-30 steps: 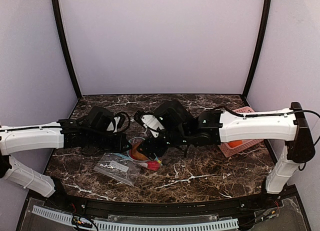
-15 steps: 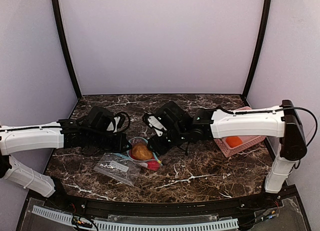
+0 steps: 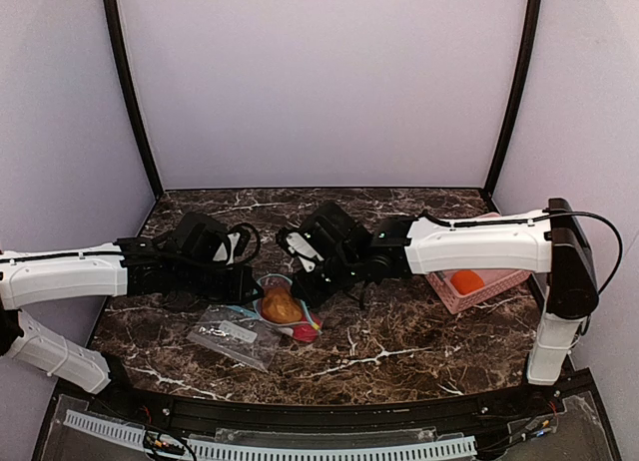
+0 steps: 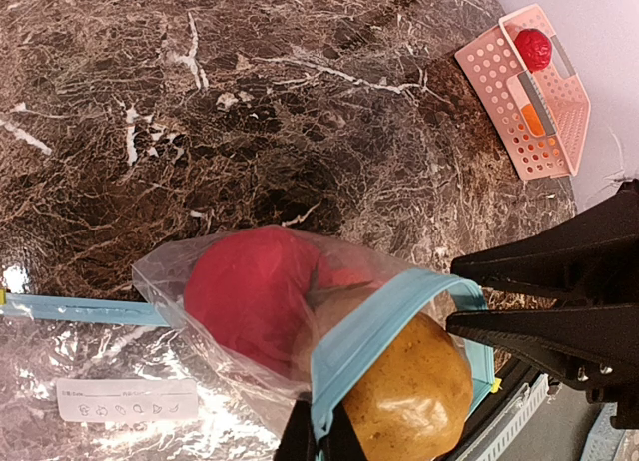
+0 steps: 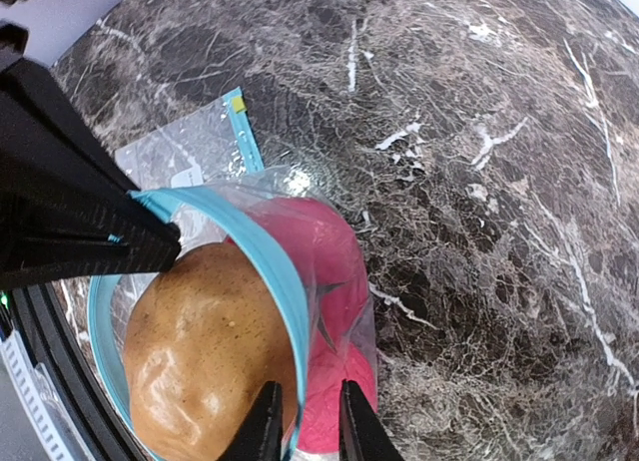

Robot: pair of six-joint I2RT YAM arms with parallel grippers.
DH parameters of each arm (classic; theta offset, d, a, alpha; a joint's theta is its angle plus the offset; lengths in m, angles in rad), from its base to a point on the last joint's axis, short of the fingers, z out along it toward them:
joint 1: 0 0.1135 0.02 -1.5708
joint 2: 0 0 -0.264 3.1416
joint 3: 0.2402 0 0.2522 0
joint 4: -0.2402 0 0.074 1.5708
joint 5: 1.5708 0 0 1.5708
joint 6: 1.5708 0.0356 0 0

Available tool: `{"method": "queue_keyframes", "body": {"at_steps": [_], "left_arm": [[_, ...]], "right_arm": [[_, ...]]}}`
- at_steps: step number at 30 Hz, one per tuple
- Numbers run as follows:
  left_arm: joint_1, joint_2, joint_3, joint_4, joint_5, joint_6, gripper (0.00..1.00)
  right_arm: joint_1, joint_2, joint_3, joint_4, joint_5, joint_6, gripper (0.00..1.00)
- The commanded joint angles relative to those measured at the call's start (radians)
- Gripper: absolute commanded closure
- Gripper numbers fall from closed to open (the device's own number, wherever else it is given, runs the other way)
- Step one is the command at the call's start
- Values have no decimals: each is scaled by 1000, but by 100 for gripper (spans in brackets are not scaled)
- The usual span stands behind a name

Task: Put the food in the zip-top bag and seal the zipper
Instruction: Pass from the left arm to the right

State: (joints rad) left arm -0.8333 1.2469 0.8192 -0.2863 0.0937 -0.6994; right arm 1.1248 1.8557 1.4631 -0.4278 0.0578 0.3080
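Observation:
The zip-top bag (image 3: 290, 316) lies at mid-table with its mouth held up. A brown-tan food piece (image 4: 414, 391) sits in the mouth, and red food (image 4: 250, 291) lies deeper inside. My left gripper (image 4: 321, 443) is shut on the teal zipper (image 4: 384, 316) at the bag's near rim. My right gripper (image 5: 303, 431) straddles the opposite zipper rim (image 5: 275, 266). Its jaws are narrow, with a small gap still showing between them. In the top view, the left gripper (image 3: 246, 287) and right gripper (image 3: 306, 287) flank the brown piece (image 3: 283, 303).
A pink slatted basket (image 3: 491, 287) stands at the right edge and holds an orange piece (image 3: 466, 280). The left wrist view also shows a red piece (image 4: 533, 48) in it. A second clear bag (image 3: 232, 335) with a white label lies flat, front left of the held bag.
The right gripper let go of the brown piece in the bag's mouth and drew back. Its wide jaws narrowed around the bag's rim. The left arm stayed still.

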Motion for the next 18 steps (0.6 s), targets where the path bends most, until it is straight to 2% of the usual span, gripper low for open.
{"method": "queue_keyframes", "body": {"at_steps": [1,3,6,7,8,10,12,16,18], "left_arm": [[-1,-9,12,2,2,3,99],[-1,-8,12,4,1,0,99],[-1,-9,11,2,-6,-4,99],[0,-11,11,1,-8,-6,95],[-1,-13,10,1,-11,-11,90],[-1,-22,7,0,-13,-19,61],[-1,-43,1,-3,-13,-29,40],[0,-83,-36,2,1,-64,18],[-1,-104,-69,15,21,-97,15]], "right_arm": [[-4,11,33,-5,-34,11,90],[-2,1,39,-14,-41,18,100],[-3,-24,40,-16,-37,43,100],[-3,-31,40,-17,-32,54,100],[-5,-35,40,-19,-26,65,100],[-4,-37,41,-24,-18,85,100],[-3,-32,41,-29,-7,104,100],[-3,-20,43,-35,8,130,100],[-3,-17,45,-37,12,141,100]]}}
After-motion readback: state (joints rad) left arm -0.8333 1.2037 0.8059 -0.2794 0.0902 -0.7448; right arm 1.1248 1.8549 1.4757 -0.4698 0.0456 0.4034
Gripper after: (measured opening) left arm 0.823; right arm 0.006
